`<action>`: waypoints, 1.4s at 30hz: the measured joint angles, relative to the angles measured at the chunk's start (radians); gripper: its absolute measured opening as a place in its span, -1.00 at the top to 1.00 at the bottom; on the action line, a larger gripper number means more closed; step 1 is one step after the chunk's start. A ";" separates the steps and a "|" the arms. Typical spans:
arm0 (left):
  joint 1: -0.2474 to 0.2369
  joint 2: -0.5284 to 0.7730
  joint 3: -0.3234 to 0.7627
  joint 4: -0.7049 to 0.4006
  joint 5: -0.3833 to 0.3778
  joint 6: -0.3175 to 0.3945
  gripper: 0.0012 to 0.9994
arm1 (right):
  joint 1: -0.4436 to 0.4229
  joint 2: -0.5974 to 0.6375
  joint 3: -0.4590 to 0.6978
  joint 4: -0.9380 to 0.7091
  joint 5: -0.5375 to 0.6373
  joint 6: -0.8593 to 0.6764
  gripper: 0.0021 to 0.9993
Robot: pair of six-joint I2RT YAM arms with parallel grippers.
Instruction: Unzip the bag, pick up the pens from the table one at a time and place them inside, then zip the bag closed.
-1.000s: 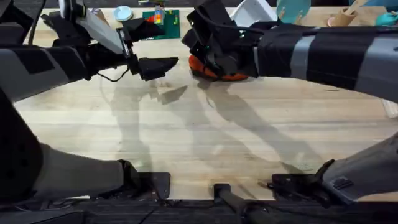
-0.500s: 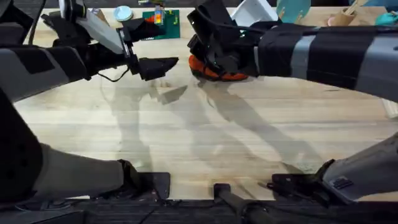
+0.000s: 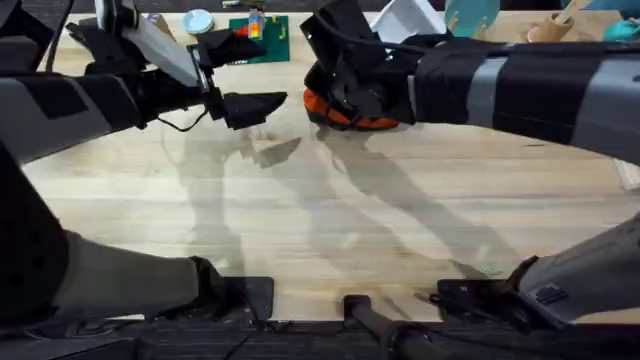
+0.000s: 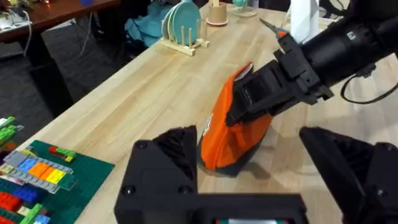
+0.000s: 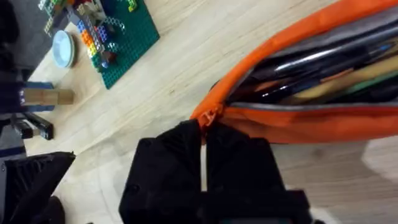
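The orange bag (image 3: pixel 352 116) lies at the far middle of the table (image 3: pixel 320 220). Its zipper stands partly open, and several pens (image 5: pixel 323 68) lie inside it. My right gripper (image 3: pixel 335 88) sits over the bag's left end, its black fingers (image 5: pixel 168 168) shut on the zipper pull (image 5: pixel 208 116). My left gripper (image 3: pixel 262 104) hovers open just left of the bag, not touching it. In the left wrist view the bag (image 4: pixel 233 134) sits ahead between the spread fingers (image 4: pixel 171 155), with the right gripper (image 4: pixel 280 87) on top of it.
A green brick baseplate (image 3: pixel 258 38) with coloured bricks lies at the back left of the table, beside a small blue disc (image 3: pixel 198 20). A plate rack (image 4: pixel 180 28) stands near the far edge. Bare wood stretches across the front half.
My right gripper has closed its fingers. The left arm has stayed still.
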 joint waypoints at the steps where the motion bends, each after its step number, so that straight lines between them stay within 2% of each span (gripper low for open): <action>1: 0.000 0.000 0.000 0.000 0.000 0.000 -0.99 | 0.000 0.000 0.000 0.000 0.000 0.000 0.94; 10: 0.000 0.000 0.000 0.000 0.000 0.000 -0.99 | 0.000 -0.012 0.000 -0.003 -0.001 0.000 0.94; 18: 0.000 0.000 0.000 0.000 0.000 0.001 -0.99 | -0.004 -0.072 0.000 -0.009 0.000 -0.001 0.94; 42: 0.000 0.000 0.000 0.000 0.000 0.003 -0.99 | -0.009 -0.084 0.000 -0.018 0.000 -0.013 0.94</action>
